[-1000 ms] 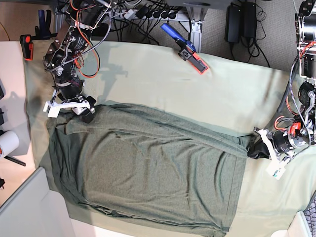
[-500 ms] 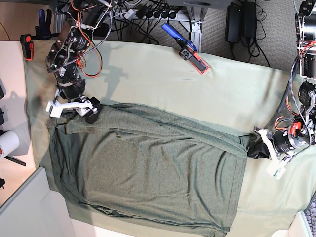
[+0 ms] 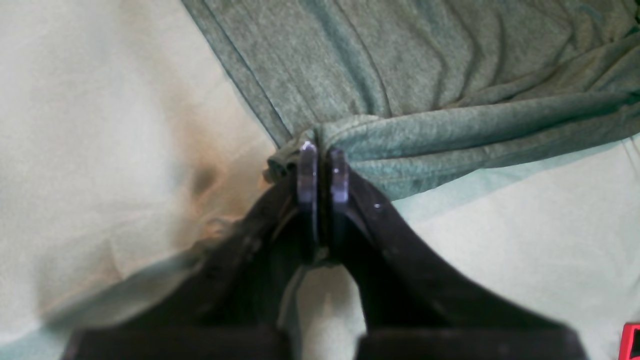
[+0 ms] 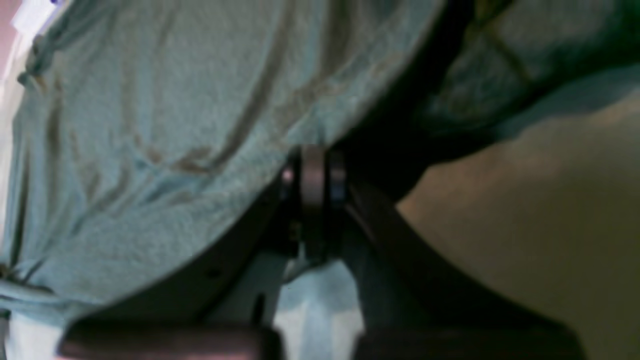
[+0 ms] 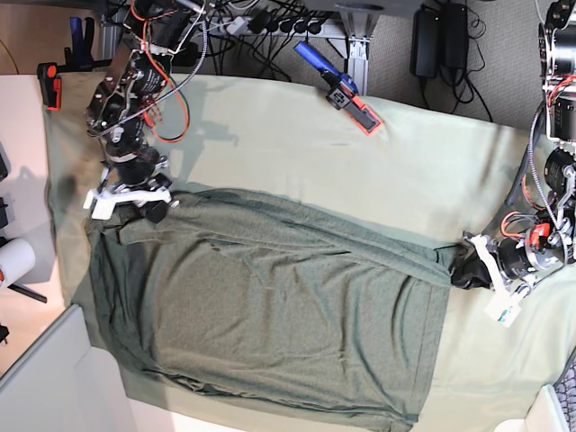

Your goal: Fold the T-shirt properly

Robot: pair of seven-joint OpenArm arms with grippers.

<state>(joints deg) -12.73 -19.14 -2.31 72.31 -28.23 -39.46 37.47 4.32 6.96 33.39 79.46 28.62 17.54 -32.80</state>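
The dark olive T-shirt lies spread out flat on the pale green sheet. My left gripper is at the shirt's right edge and is shut on a bunched corner of it. In the left wrist view the gripper pinches the T-shirt by its hem. My right gripper is at the shirt's upper left corner. In the right wrist view this gripper is shut, and the T-shirt gathers right at its tips.
A blue and red clamp lies on the sheet at the back. A second red clamp sits at the far left and a white roll at the left edge. Cables and power bricks run behind the table.
My right gripper has stayed shut at the shirt's upper left corner and has shifted slightly left. The left gripper and its corner have not moved.
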